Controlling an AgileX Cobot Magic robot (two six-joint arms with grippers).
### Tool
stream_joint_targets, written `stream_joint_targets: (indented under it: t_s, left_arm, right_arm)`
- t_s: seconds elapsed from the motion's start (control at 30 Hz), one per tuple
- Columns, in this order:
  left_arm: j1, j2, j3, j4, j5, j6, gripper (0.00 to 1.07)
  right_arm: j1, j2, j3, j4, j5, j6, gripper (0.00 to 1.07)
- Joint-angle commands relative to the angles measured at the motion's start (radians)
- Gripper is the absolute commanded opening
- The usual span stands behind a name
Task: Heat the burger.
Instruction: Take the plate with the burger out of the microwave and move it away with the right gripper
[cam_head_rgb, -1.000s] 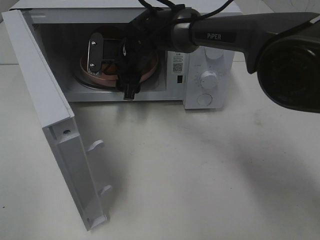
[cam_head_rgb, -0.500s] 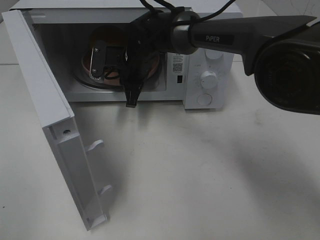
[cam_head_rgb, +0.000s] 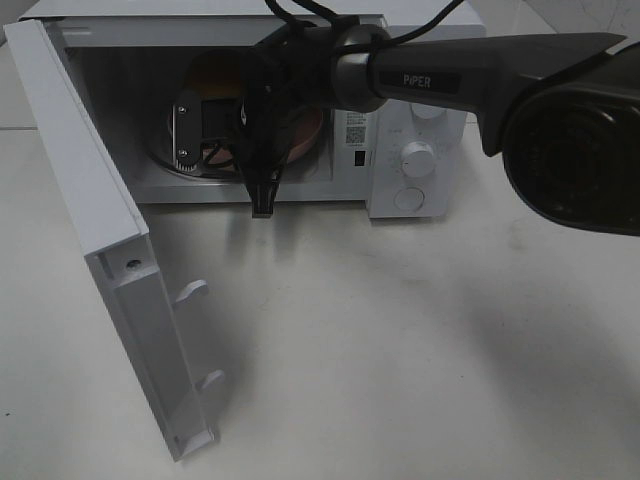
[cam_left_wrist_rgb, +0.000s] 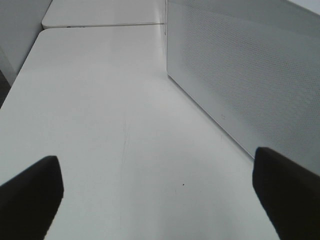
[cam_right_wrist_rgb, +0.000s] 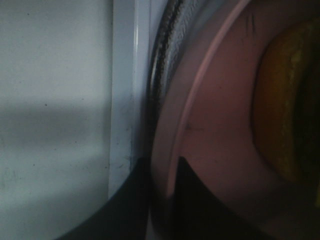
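The burger (cam_head_rgb: 214, 72) lies on the round pink plate (cam_head_rgb: 306, 134) inside the open microwave (cam_head_rgb: 415, 60); only its golden bun shows above my right arm. My right gripper (cam_head_rgb: 203, 140) reaches into the cavity and is shut on the plate's rim. In the right wrist view the rim (cam_right_wrist_rgb: 165, 150) runs between the two dark fingertips of that gripper (cam_right_wrist_rgb: 162, 196), with the burger (cam_right_wrist_rgb: 280, 115) just beyond. The left gripper (cam_left_wrist_rgb: 160, 200) hangs open over bare table beside the microwave's perforated side wall (cam_left_wrist_rgb: 240, 75), holding nothing.
The microwave door (cam_head_rgb: 110, 250) stands swung out to the left front, with its latch hooks (cam_head_rgb: 190, 292) sticking out to the right. Two knobs (cam_head_rgb: 418, 157) sit on the control panel at the right. My right arm (cam_head_rgb: 450, 75) crosses above the oven's front.
My right gripper's jaws have closed on the pink plate's rim. The gripper and the plate's near edge are at about the same height as before, and about as much of the burger's bun shows. The left gripper has not moved.
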Motion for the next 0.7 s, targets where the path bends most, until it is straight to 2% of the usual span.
stream_joint_targets:
  t_s: [0.03, 0.07, 0.23, 0.33, 0.5, 0.7]
  left_arm:
    - [0.002, -0.024, 0.002, 0.000, -0.002, 0.002, 0.98]
    - [0.002, -0.024, 0.002, 0.000, -0.002, 0.002, 0.98]
    - [0.002, -0.024, 0.002, 0.000, -0.002, 0.002, 0.98]
    - [0.002, -0.024, 0.002, 0.000, -0.002, 0.002, 0.98]
    - [0.002, -0.024, 0.002, 0.000, -0.002, 0.002, 0.98]
    - [0.002, -0.024, 0.002, 0.000, -0.002, 0.002, 0.98]
  right_arm:
    - [0.005, -0.024, 0.036, -0.002, -0.033, -0.043, 0.00]
    - [0.005, -0.024, 0.036, -0.002, -0.033, -0.043, 0.00]
    - [0.011, -0.103, 0.177, -0.003, -0.114, -0.132, 0.00]
    - [0.011, -0.113, 0.194, -0.003, -0.127, -0.143, 0.00]
    - [0.011, -0.205, 0.335, -0.005, -0.212, -0.231, 0.00]
    - [0.011, -0.250, 0.402, -0.005, -0.276, -0.253, 0.00]
